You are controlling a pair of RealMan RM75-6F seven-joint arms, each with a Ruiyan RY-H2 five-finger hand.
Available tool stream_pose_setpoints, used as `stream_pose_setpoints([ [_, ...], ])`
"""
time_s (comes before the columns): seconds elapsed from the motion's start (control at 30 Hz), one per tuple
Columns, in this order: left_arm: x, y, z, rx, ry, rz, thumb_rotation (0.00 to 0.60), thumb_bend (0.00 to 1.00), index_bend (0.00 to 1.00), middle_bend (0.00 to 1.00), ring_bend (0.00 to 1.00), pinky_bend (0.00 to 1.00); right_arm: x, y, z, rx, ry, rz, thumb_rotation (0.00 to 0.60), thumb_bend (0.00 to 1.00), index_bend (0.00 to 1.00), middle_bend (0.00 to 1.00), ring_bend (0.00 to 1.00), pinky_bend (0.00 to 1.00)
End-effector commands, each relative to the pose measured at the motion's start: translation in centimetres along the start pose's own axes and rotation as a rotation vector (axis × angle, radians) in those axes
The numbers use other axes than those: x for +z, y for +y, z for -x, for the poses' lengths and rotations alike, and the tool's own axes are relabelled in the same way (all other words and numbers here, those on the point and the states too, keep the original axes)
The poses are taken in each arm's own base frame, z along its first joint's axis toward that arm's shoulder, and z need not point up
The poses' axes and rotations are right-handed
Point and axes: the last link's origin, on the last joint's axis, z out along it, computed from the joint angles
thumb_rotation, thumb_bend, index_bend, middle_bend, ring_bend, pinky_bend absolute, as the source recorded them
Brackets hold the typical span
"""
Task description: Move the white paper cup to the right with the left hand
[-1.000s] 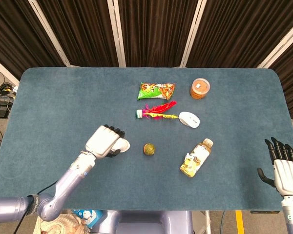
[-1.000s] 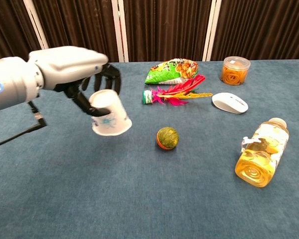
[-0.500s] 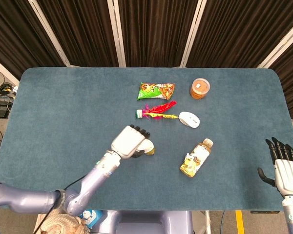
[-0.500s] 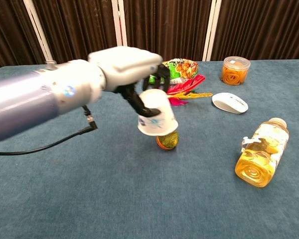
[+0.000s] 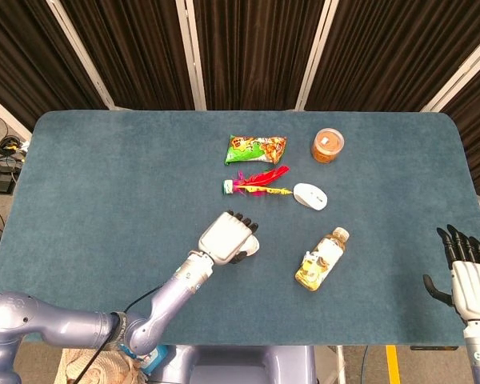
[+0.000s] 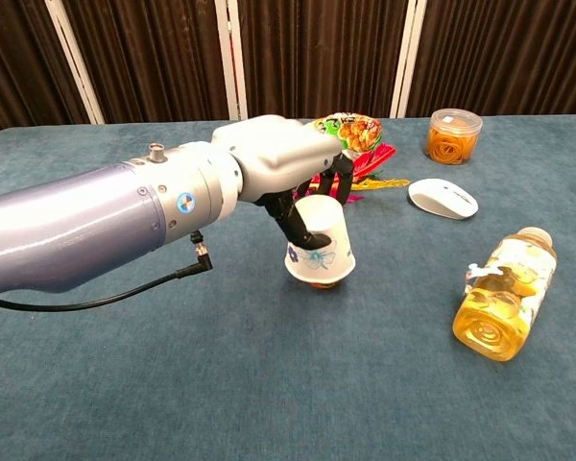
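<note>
The white paper cup (image 6: 318,252) has a blue print and is held mouth down, low over the table. My left hand (image 6: 286,160) grips it from the side, with the fingers wrapped round its upper part. From the head view the left hand (image 5: 228,238) covers nearly all of the cup, and only a white edge (image 5: 252,246) peeks out at its right. A small green-orange ball is almost wholly hidden beneath the cup. My right hand (image 5: 466,276) hovers at the table's front right corner, fingers spread and holding nothing.
A juice bottle (image 6: 504,303) lies on its side to the right of the cup. Behind the cup are a white mouse (image 6: 443,198), a feather shuttlecock (image 5: 256,182), a snack bag (image 5: 256,149) and an orange jar (image 6: 453,135).
My left hand has carried the cup to the right and lowered it, so it is now held over the ball. The right hand has barely moved.
</note>
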Motion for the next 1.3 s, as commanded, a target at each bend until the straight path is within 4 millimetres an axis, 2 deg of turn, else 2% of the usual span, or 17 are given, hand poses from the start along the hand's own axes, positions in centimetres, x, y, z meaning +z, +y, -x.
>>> stream_pose_setpoints([
  [0.03, -0.2, 0.1, 0.5, 0.012, -0.043, -0.022, 0.6, 0.21, 0.25, 0.23, 0.19, 0.34, 0.0, 0.0, 0.0, 0.0, -0.001, 0.0, 0.6, 0.35, 0.0, 0.0, 0.0, 0.03],
  [0.1, -0.2, 0.3, 0.4, 0.02, -0.048, -0.03, 0.6, 0.14, 0.15, 0.1, 0.08, 0.25, 0.0, 0.0, 0.0, 0.0, -0.002, -0.001, 0.6, 0.35, 0.0, 0.0, 0.0, 0.03],
  [0.2, -0.5, 0.6, 0.2, 0.016, -0.034, -0.026, 0.6, 0.13, 0.08, 0.01, 0.01, 0.17, 0.0, -0.1, 0.0, 0.0, -0.002, -0.005, 0.6, 0.35, 0.0, 0.0, 0.0, 0.03],
  [0.33, -1.3, 0.4, -0.3, -0.001, -0.02, -0.026, 0.6, 0.13, 0.06, 0.0, 0.0, 0.14, -0.1, -0.1, 0.1, -0.001, -0.007, -0.007, 0.6, 0.35, 0.0, 0.0, 0.0, 0.03],
  [0.47, -3.5, -0.8, -1.0, -0.027, 0.023, -0.05, 0.6, 0.13, 0.07, 0.0, 0.0, 0.14, -0.1, 0.0, 0.0, -0.002, -0.007, -0.005, 0.6, 0.35, 0.0, 0.0, 0.0, 0.03],
  [0.7, -10.1, -5.2, -1.0, -0.033, 0.082, -0.134, 0.6, 0.1, 0.06, 0.0, 0.0, 0.14, -0.2, -0.1, 0.1, -0.02, -0.01, -0.015, 0.6, 0.35, 0.0, 0.0, 0.0, 0.03],
  [0.93, -17.7, -10.5, 0.6, -0.004, 0.063, -0.271, 0.6, 0.04, 0.01, 0.0, 0.0, 0.14, -0.3, -0.3, 0.2, -0.063, -0.014, -0.038, 0.6, 0.35, 0.0, 0.0, 0.0, 0.03],
  [1.17, -23.5, -14.1, 1.8, -0.001, 0.069, -0.37, 0.6, 0.04, 0.0, 0.0, 0.0, 0.02, -0.3, -0.5, 0.4, -0.085, -0.009, -0.044, 0.6, 0.35, 0.0, 0.0, 0.0, 0.03],
  [1.3, -26.4, -15.6, 2.4, -0.011, 0.101, -0.432, 0.6, 0.04, 0.0, 0.0, 0.0, 0.0, -0.4, -0.6, 0.4, -0.093, -0.007, -0.048, 0.6, 0.35, 0.0, 0.0, 0.0, 0.03],
])
